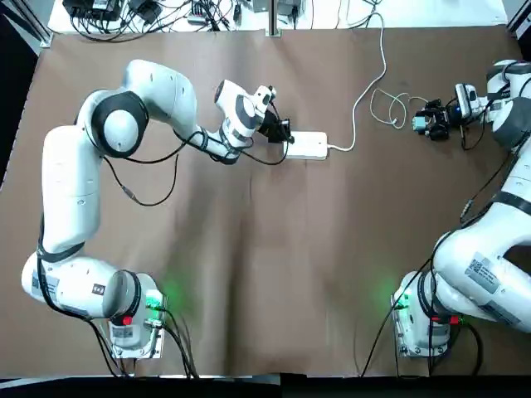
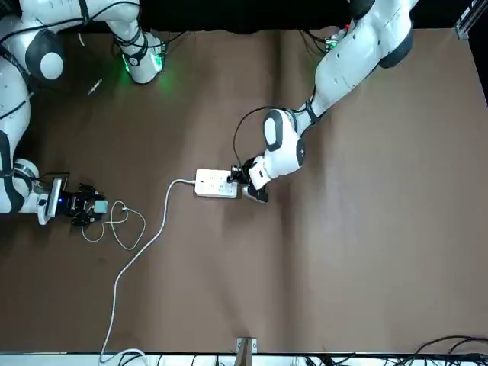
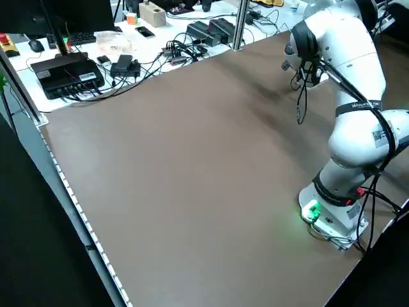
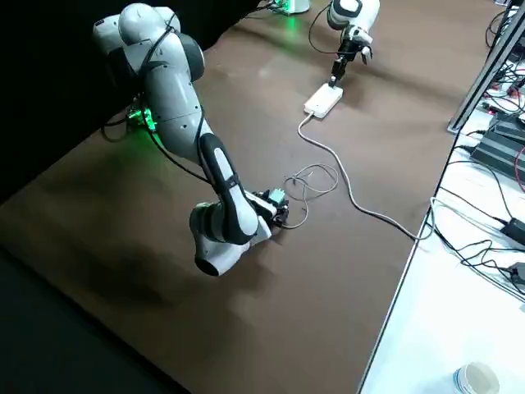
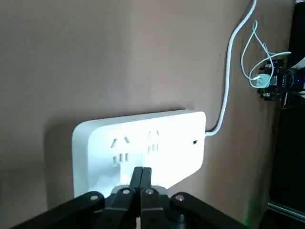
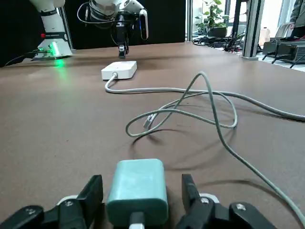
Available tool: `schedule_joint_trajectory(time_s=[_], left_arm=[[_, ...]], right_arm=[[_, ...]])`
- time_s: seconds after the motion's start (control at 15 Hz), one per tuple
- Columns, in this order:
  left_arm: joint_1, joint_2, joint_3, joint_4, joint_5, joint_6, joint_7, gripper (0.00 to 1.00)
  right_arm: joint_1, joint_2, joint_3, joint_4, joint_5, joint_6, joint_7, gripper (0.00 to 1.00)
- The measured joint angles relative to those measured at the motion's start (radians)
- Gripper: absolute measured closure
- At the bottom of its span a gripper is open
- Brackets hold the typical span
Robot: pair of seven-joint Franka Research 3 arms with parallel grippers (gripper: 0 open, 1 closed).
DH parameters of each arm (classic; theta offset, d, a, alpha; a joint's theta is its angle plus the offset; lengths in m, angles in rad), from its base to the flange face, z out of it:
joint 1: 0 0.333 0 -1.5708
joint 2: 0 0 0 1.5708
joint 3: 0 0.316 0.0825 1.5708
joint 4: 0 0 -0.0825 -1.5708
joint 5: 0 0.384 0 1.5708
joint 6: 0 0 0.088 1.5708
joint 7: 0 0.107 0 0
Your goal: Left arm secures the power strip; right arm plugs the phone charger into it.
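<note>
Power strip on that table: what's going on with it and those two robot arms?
The left gripper has its closed fingertips at one end of the white power strip, seemingly to keep it steady; how firmly they press, I can't tell. Off to the right, the right gripper is at the teal phone charger, which has a looped cable. It does not grip the charger yet. The charger is not plugged in yet.

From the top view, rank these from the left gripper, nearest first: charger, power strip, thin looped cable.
From the left gripper, at the strip's end opposite its cord:
1. Power strip, right beside it.
2. Thin looped cable, on the robot's right.
3. Charger, farther right, at the right gripper.
</note>
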Motion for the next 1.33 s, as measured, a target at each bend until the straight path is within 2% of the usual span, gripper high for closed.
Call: schedule_joint_trajectory(time_s=[0.13,0.53,0.6,0.73,0.8,1.33], left_arm=[[-0.008,0.01,0.001,0.014,0.0,0.004,0.0,0.99],[-0.009,0.02,0.007,0.029,0.002,0.005,0.024,0.99],[-0.009,0.02,0.011,0.031,0.004,0.005,0.026,0.99],[-0.009,0.022,0.017,0.033,0.015,0.005,0.027,0.99],[-0.009,0.024,0.018,0.033,0.018,0.005,0.027,0.99],[-0.009,0.029,0.018,0.035,0.019,0.005,0.027,0.99]], right_arm=[[0.0,0.001,0.0,0.0,0.0,0.0,0.0,0.33],[0.0,0.002,0.001,0.0,0.002,-0.001,-0.012,0.39],[0.0,0.003,0.001,0.0,0.004,-0.001,-0.018,0.46],[0.0,0.003,0.002,0.0,0.004,-0.001,-0.024,0.47],[0.0,0.003,0.002,0.0,0.005,-0.001,-0.032,0.52],[0.005,-0.003,0.003,0.015,0.005,0.019,-0.014,0.52]])
